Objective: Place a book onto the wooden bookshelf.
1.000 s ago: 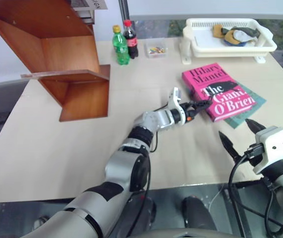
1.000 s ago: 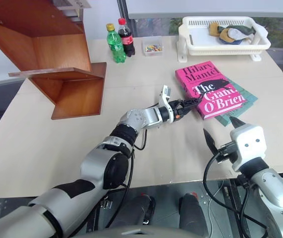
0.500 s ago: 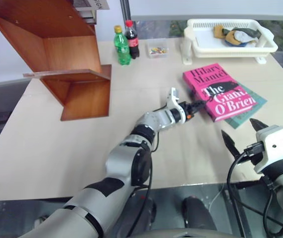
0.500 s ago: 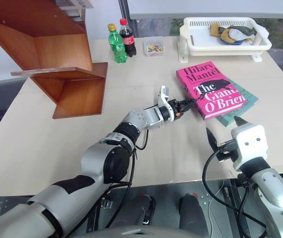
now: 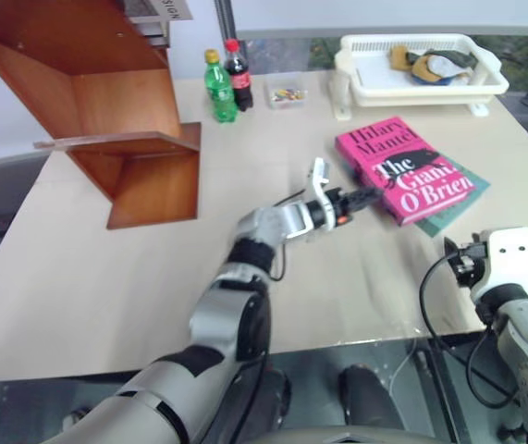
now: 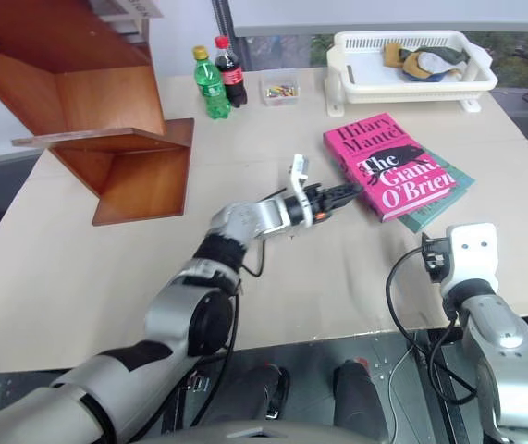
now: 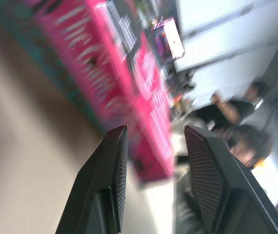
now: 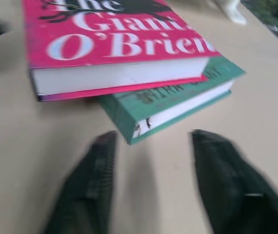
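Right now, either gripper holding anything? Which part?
Nothing is held. The left gripper is open at the pink book's near edge, not clamped; the right gripper is open, short of the teal book.

It looks like a test room in an office; a big plain table (image 5: 106, 268) holds a wooden bookshelf (image 5: 106, 111), two drink bottles (image 5: 227, 85), a white basket (image 5: 421, 69); people (image 7: 231, 117) stand behind.

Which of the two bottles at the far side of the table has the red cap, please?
The dark cola bottle has the red cap and red label. The green bottle beside it, nearer the wooden bookshelf, has a yellow cap.
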Controlling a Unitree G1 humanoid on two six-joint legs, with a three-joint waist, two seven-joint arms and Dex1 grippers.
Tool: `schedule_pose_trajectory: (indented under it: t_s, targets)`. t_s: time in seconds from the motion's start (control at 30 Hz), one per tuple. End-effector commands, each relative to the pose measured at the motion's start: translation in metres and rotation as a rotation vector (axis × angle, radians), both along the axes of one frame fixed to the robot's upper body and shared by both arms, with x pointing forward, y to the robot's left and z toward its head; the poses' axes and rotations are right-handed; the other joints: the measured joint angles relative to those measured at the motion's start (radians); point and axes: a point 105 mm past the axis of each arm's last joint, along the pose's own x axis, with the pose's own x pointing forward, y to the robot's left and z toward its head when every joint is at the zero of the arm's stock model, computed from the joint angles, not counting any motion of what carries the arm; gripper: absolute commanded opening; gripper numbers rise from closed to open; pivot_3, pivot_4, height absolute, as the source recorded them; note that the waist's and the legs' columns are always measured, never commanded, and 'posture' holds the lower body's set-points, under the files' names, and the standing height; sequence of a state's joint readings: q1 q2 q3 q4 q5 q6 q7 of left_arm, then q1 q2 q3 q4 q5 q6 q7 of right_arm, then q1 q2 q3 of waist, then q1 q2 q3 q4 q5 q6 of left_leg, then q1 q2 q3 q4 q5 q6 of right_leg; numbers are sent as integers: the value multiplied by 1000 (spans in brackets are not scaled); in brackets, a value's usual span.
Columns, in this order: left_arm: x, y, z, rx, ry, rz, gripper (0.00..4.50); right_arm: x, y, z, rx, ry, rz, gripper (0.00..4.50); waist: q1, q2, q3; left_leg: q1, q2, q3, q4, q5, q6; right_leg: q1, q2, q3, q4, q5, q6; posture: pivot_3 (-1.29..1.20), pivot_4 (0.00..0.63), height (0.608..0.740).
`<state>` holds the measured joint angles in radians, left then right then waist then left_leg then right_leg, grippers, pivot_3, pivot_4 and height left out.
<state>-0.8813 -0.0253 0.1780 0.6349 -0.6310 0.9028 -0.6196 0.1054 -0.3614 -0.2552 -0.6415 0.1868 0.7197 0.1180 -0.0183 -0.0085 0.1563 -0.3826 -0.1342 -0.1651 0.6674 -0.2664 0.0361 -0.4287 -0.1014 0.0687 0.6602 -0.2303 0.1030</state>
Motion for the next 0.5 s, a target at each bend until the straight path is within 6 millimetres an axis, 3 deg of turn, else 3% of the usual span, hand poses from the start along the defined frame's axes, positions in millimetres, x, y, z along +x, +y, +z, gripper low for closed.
schedule_pose_trajectory:
  t_s: [0.03, 0.33, 0.5]
  targets:
    - [-14, 18, 27, 10, -145, -28, 1960, 8, -11, 0, 1, -5, -39, 179, 4, 0, 0, 0, 0, 0, 0, 0, 0, -1, 0, 0, 1, 0, 0, 0, 150, 740]
    - [-35, 59, 41, 79, -328, 17, 1960, 36, -3, -11, 20, -6, 51, 28, 9, 0, 0, 0, 0, 1, 1, 0, 0, 0, 0, 0, 1, 0, 0, 0, 150, 740]
    - [-34, 75, 38, 111, -350, 73, 1960, 45, 25, -12, 70, -37, 194, 28, 4, 0, 0, 1, 0, 2, 1, 0, 0, 0, 0, 1, 1, 0, 0, 0, 150, 740]
